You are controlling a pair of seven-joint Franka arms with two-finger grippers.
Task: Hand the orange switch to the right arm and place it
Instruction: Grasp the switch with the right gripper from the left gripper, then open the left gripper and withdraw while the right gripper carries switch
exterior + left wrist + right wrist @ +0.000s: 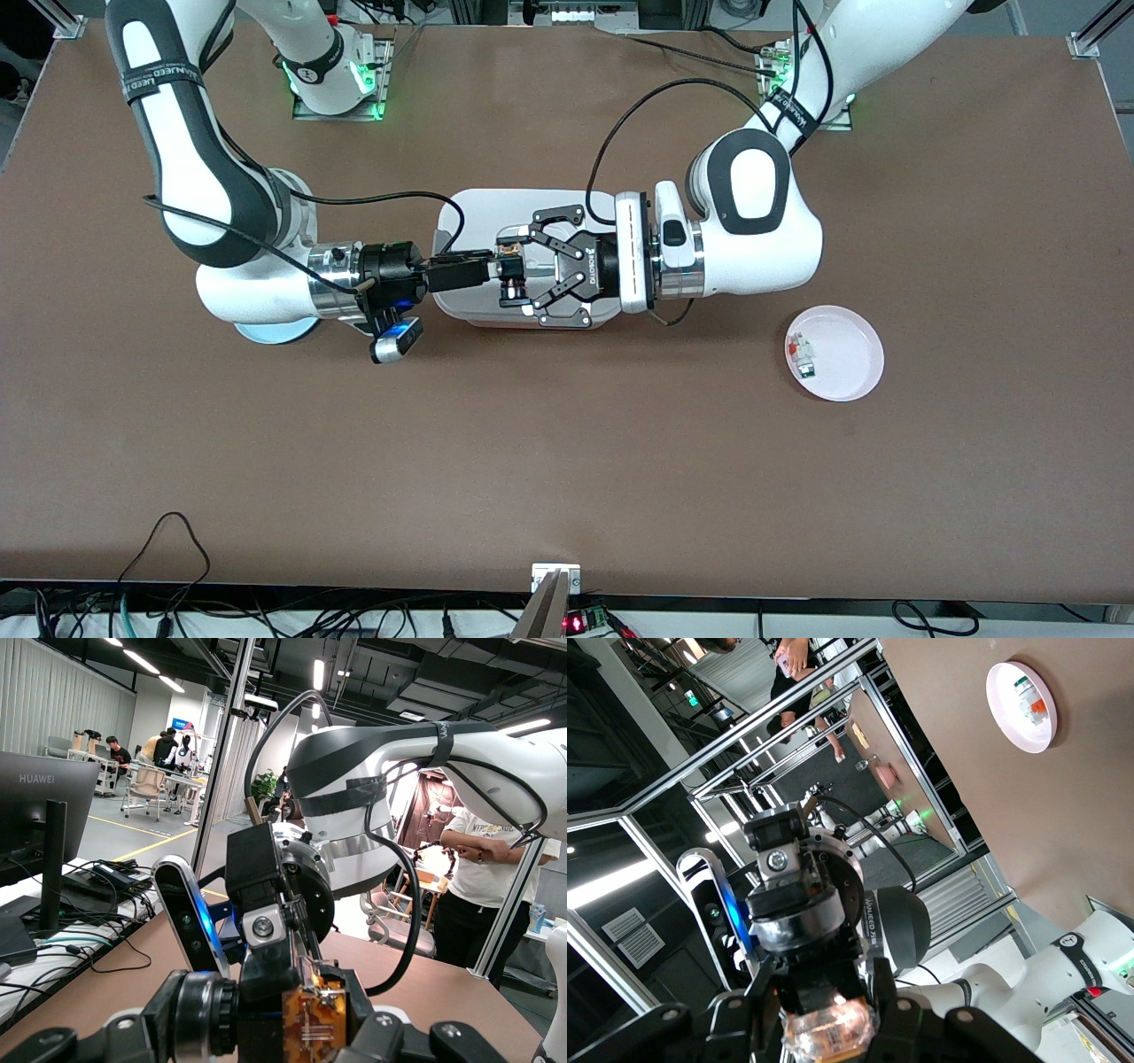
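While both meet over the white tray (461,208), the left hand (523,268) grips the orange switch (508,255), and the right hand (493,264) is still part open around it.

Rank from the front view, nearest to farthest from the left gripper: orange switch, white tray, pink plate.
1. orange switch, between the left gripper fingers, over the tray.
2. white tray, directly beneath.
3. pink plate, toward the left arm's end, nearer the camera.

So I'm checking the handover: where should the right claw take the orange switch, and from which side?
By the tan-orange block end, coming level from the right arm's end of the table. The left claw holds the orange switch over the white tray, leaving that end facing the right claw.
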